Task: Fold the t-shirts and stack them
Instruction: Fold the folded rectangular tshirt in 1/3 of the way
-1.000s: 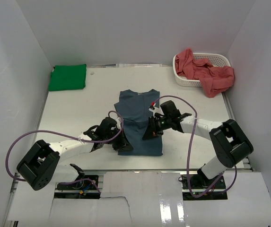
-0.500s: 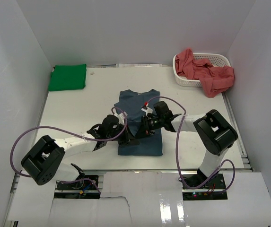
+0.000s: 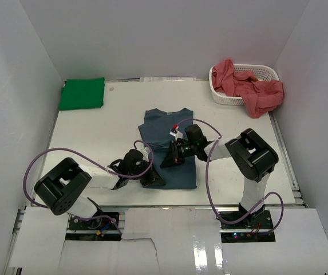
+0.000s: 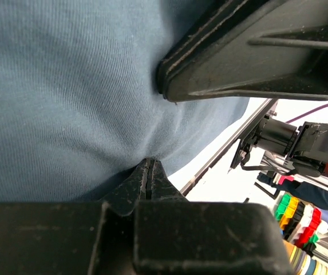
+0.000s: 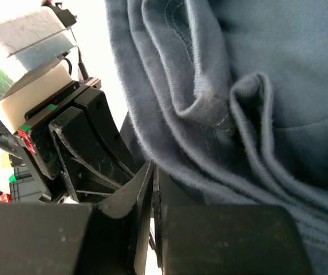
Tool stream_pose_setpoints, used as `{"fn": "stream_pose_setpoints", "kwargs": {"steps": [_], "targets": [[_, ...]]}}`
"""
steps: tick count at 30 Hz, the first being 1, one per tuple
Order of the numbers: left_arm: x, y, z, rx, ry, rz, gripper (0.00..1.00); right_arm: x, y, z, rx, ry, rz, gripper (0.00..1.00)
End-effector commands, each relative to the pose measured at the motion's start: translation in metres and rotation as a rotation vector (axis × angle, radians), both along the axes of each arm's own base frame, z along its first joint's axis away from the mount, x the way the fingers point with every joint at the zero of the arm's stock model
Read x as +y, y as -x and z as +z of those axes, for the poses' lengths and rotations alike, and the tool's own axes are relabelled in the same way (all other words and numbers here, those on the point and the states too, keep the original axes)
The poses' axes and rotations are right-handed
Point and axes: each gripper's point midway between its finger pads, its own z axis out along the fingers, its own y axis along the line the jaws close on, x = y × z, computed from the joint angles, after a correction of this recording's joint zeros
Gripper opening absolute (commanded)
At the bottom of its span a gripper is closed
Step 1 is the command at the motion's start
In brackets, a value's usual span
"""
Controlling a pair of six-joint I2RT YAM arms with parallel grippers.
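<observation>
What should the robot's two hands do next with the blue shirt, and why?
Probably lower the pinched cloth and let it go. The left gripper and right gripper both look shut, the left at the near left edge of the blue shirt and the right over its middle, and cloth puckers toward the left tips, while the rest lies flat on the table. Lowering it would let that edge settle in place.

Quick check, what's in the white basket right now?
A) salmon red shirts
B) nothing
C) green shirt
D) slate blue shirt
A: salmon red t-shirts are piled in the white basket and hang over its near rim, while the green t-shirt lies folded at the table's far left.
</observation>
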Motion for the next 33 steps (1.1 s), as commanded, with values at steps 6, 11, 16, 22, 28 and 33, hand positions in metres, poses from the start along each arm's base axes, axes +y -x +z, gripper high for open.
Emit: {"fn": "stream_pose_setpoints", "kwargs": {"steps": [6,11,16,22,28,33], "targets": [[0.011,0.008,-0.026,0.032,-0.049,0.023,0.00,0.002,-0.002,-0.011,-0.040,-0.012,0.015,0.08],[0.012,0.014,-0.029,0.040,-0.054,0.013,0.00,0.005,-0.010,-0.015,-0.073,-0.010,0.019,0.09],[0.015,0.020,-0.033,0.058,-0.061,0.008,0.00,0.009,-0.031,-0.011,-0.118,-0.001,0.012,0.10],[0.016,0.024,-0.036,0.070,-0.067,-0.002,0.00,0.014,-0.060,-0.006,-0.164,0.004,0.001,0.10],[0.016,0.027,-0.036,0.075,-0.066,-0.007,0.00,0.014,-0.101,-0.009,-0.199,0.023,-0.031,0.11],[0.015,0.029,-0.036,0.079,-0.065,-0.014,0.00,0.020,-0.146,0.001,-0.245,0.016,-0.055,0.12]]}}
